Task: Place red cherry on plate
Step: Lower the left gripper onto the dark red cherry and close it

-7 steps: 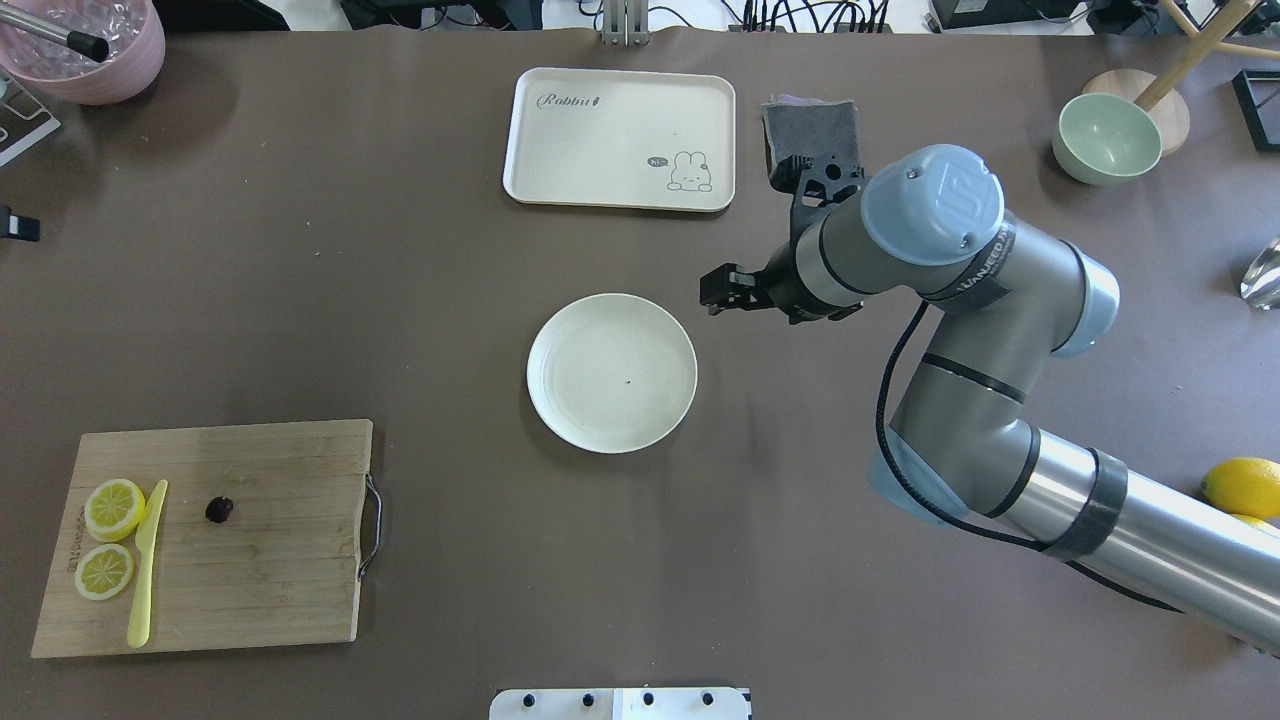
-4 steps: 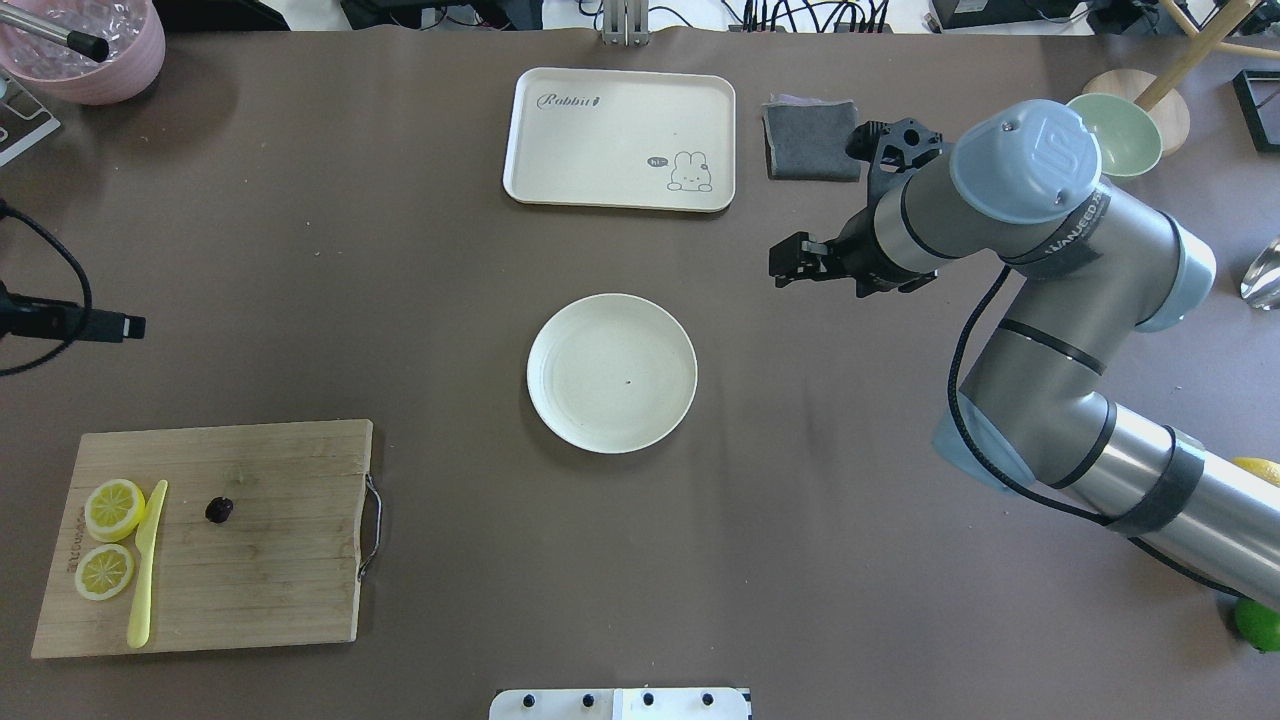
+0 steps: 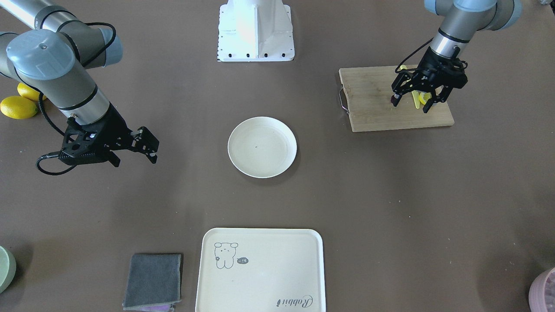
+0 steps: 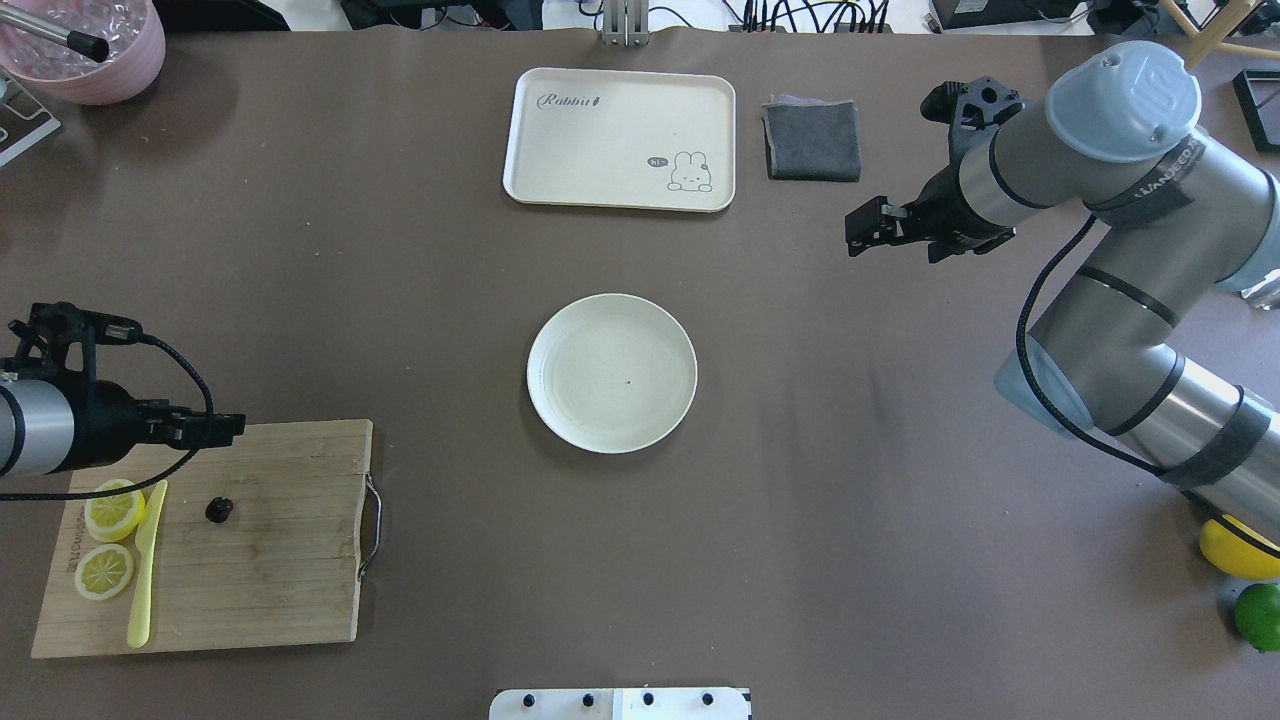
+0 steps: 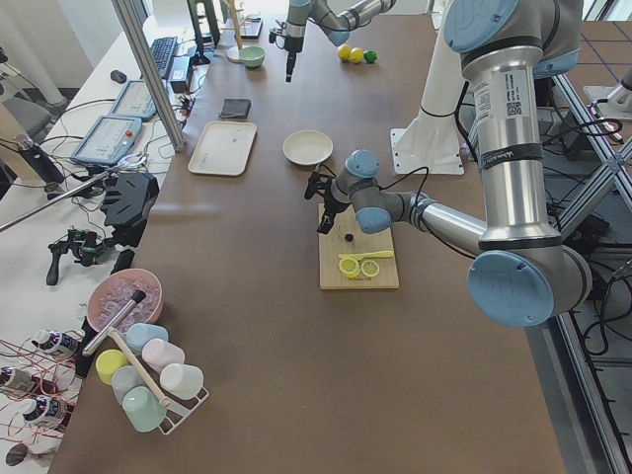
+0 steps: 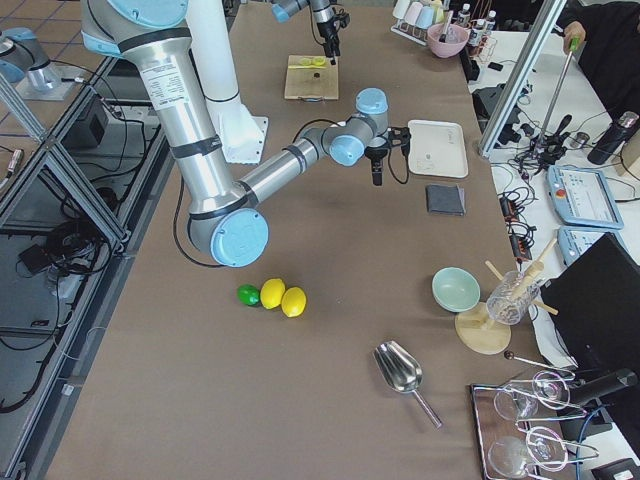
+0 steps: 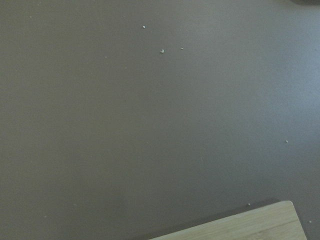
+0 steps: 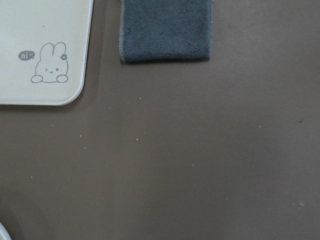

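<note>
The red cherry (image 4: 219, 509) is a tiny dark fruit lying on the wooden cutting board (image 4: 270, 560) at the table's left, also visible in the exterior left view (image 5: 348, 237). My left gripper (image 4: 228, 428) hangs over the board's far edge, a little beyond the cherry. From the front-facing view this gripper (image 3: 411, 103) is open and holds nothing. The round cream plate (image 4: 560, 330) sits bare at the table's centre. My right gripper (image 4: 860, 228) is open and holds nothing; it hovers to the right of the plate and farther back, near the grey cloth.
Two lemon slices (image 4: 113, 508) and a yellow knife (image 4: 146, 565) share the board's left part. A cream rabbit tray (image 4: 620, 138) and a grey cloth (image 4: 812, 140) lie at the back. A pink bowl (image 4: 85, 45) stands far left; a lemon (image 4: 1240, 548) and a lime lie near right.
My left arm has come in from the left edge and now hangs over the cutting board. My right arm has drawn back from the plate, moving right and toward the cloth.
</note>
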{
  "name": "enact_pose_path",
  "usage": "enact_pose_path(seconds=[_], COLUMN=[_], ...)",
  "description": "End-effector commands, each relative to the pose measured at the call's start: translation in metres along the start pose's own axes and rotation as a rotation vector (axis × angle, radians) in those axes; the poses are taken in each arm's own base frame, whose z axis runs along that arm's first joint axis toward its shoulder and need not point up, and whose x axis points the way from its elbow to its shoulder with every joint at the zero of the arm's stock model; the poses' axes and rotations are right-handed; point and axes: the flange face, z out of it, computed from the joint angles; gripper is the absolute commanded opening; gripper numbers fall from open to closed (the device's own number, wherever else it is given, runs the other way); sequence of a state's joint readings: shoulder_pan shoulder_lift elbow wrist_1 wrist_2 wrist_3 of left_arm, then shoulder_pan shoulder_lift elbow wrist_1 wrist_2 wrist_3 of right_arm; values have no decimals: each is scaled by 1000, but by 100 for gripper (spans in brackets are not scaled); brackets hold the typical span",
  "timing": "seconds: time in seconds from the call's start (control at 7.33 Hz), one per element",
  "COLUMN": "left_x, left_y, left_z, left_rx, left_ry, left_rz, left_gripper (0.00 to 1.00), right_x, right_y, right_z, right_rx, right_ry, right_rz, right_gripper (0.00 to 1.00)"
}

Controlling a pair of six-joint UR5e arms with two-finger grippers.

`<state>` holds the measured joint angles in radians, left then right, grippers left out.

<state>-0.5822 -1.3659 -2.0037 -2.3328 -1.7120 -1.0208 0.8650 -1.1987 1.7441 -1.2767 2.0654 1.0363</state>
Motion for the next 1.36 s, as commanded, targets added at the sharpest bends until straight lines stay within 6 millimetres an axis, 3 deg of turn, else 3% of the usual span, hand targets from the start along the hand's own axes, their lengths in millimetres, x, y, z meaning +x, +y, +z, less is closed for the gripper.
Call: enact_pose_path(seconds=[0.0, 0.41, 0.55, 0.82, 1.23], left_x=[3, 13, 15, 14, 13], left_y=[23, 38, 38, 39, 39], left_z=[11, 18, 19, 20, 21], left_rx=[-23, -57, -58, -60, -61], left_ry=[-27, -15, -13, -15, -17], left_rz=[29, 53, 55, 59, 61], left_gripper=[91, 84, 77, 51, 47], right_x=[10, 14, 16, 16, 15], right_y=[-4, -6, -6, -6, -7], right_z=[0, -1, -1, -3, -6], right_rx=[-8, -3, -2, -2, 3], right_ry=[5, 8, 10, 8, 5], right_rz=[14, 16, 18, 23, 22], right_gripper=[100, 100, 100, 100, 100])
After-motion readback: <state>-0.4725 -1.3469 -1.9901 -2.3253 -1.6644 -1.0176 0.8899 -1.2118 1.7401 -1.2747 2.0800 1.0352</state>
